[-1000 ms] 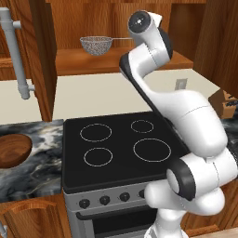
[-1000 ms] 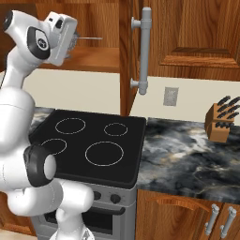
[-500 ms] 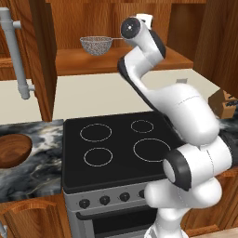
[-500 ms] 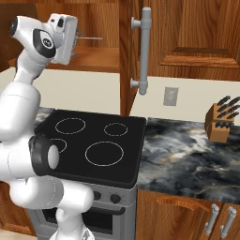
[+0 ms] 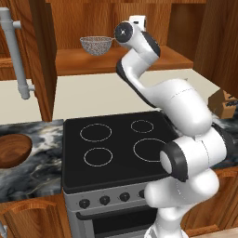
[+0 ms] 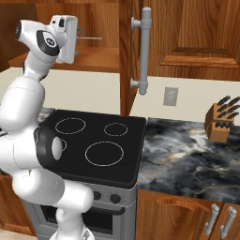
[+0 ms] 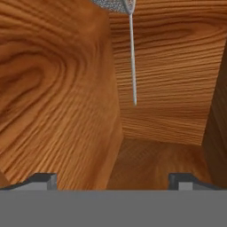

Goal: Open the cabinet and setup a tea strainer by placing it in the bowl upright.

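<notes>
Reaching into the open cabinet (image 5: 153,56), gripper (image 7: 113,179) spread wide, empty. Strainer (image 5: 96,45) on the shelf, handle (image 7: 132,57) at the gripper's 12 o'clock. Bowl (image 5: 13,149) on the table (image 5: 28,179), stove's 9 o'clock.

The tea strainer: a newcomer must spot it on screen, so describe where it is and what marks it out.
Above the black stove, the cabinet stands open. On its wooden shelf sits the tea strainer, left of the robot's raised hand. It is the shelf's one metal item: a silver mesh basket with a thin straight handle.
</notes>
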Robot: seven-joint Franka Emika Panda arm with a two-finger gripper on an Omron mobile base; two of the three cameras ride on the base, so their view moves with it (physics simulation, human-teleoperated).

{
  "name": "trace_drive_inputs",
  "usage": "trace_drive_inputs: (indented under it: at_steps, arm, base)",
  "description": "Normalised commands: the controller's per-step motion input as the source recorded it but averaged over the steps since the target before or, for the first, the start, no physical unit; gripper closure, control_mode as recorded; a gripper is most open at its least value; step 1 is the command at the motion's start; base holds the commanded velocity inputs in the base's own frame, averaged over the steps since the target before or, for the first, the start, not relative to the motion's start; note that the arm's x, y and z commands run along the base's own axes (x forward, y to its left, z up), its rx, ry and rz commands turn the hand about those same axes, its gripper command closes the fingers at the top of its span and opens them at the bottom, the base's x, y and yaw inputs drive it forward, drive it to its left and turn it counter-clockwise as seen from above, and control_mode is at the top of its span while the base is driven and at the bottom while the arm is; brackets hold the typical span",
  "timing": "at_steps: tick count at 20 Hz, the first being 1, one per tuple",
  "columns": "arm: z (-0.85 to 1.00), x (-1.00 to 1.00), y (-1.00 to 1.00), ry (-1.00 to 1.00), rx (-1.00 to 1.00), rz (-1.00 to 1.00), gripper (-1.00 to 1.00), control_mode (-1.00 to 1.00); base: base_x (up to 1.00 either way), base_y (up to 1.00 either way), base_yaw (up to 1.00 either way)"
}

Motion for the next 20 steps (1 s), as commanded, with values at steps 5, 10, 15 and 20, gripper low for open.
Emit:
trace_drive_inputs:
  at_steps: [5,10,15,20]
  arm:
    - [-0.03,0.27,0.08,0.04,-0.03,0.0,-1.0,-1.0]
    - [-0.06,0.24,0.0,0.0,0.05,-0.01,-1.0,-1.0]
    - [0.0,0.21,0.0,0.01,0.1,0.0,-1.0,-1.0]
    - [0.0,0.22,0.0,0.0,0.09,0.0,-1.0,-1.0]
  base:
    - [0.0,0.0,0.0]
    - [0.0,0.0,0.0]
    - [0.0,0.0,0.0]
    - [0.0,0.0,0.0]
